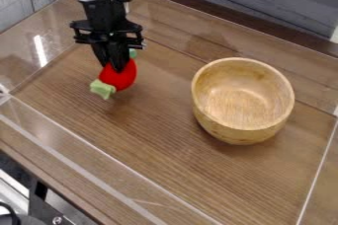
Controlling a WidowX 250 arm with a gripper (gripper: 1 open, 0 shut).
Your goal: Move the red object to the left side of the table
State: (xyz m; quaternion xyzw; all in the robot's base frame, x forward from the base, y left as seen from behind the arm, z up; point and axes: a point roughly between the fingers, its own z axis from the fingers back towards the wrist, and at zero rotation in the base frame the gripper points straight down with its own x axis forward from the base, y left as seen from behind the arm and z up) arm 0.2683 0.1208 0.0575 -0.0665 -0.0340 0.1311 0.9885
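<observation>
We're working over the brown wood-grain surface (158,160) w/ low clear walls, grey wall behind. The wooden bowl (243,99) is sitting well to the right. The claw (118,66), pointing down, is clamped on the red object (119,74), left-centre; we're keeping it low & level, carrying leftward, clear of the wall.
</observation>
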